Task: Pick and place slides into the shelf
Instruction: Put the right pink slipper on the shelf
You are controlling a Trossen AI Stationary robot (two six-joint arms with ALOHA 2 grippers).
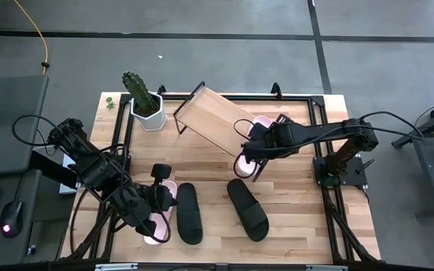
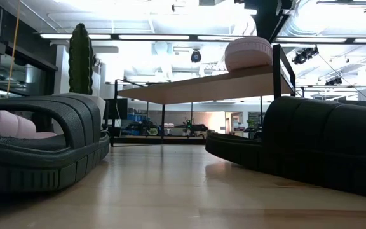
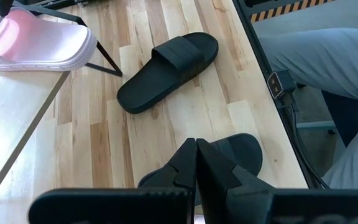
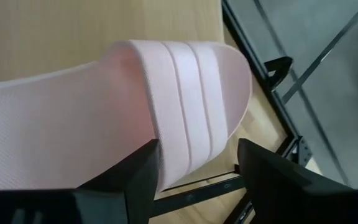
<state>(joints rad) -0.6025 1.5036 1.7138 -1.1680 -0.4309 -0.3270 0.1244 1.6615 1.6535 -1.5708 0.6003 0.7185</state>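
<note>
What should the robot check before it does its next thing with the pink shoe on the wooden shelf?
1. Pale pink slide lying on the slanted light-wood shelf: ok.
2. Right gripper fingers apart, one on each side of the strap: ok.
3. Slide fully let go: cannot tell.
4. Shelf room for more slides: ok, bare board beside it.
5. Two plain black slides on the table, waiting: ok.
6. Left gripper shut, near the other pink slide: ok.

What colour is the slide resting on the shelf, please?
Pale pink slide, with a ribbed strap; the right wrist view shows it best on the shelf.
</note>
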